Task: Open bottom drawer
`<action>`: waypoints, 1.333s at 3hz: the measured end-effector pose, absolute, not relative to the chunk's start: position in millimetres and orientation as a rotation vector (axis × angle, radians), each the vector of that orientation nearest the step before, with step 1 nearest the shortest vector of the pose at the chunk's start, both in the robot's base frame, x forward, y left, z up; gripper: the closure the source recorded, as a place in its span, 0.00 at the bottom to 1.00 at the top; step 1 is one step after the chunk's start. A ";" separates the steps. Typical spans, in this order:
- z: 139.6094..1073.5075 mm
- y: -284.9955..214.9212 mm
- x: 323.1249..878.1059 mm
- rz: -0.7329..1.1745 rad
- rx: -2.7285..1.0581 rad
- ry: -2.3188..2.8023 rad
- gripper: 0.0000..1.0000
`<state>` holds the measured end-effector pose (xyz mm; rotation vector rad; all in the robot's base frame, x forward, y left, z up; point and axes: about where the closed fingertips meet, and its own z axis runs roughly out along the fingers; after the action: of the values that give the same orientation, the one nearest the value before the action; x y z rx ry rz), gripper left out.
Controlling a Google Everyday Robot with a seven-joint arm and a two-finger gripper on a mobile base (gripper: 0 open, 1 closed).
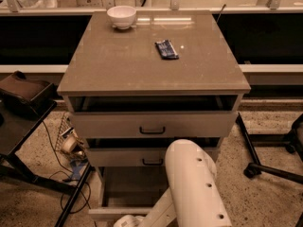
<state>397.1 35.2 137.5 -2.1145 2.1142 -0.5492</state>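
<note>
The bottom drawer (131,188) of the grey-beige cabinet (151,65) stands pulled far out. Its flat tray floor shows, and its slim front (111,214) runs along the lower edge of the view. Its black handle is hidden. My white arm (196,188) reaches down in front of the cabinet. My gripper (127,221) is at the very bottom of the view, right at the drawer's front, and is mostly cut off. The top drawer (152,124) and the middle drawer (142,157) each stand slightly out, with black bar handles.
A white bowl (121,16) and a blue packet (166,49) lie on the cabinet top. A dark stand with a bag (23,91) is at the left, with cables and clutter (71,148) on the floor beside it. A chair base (272,167) is at the right.
</note>
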 end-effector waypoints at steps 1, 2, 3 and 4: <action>137.5 35.1 397.2 -0.549 -2.114 2.114 1.00; 137.5 35.1 397.1 -0.549 -2.114 2.114 0.86; 137.5 35.1 397.1 -0.549 -2.115 2.114 0.63; 137.4 35.0 397.1 -0.549 -2.115 2.114 0.34</action>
<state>397.1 35.0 137.4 -2.1146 2.1144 -0.5492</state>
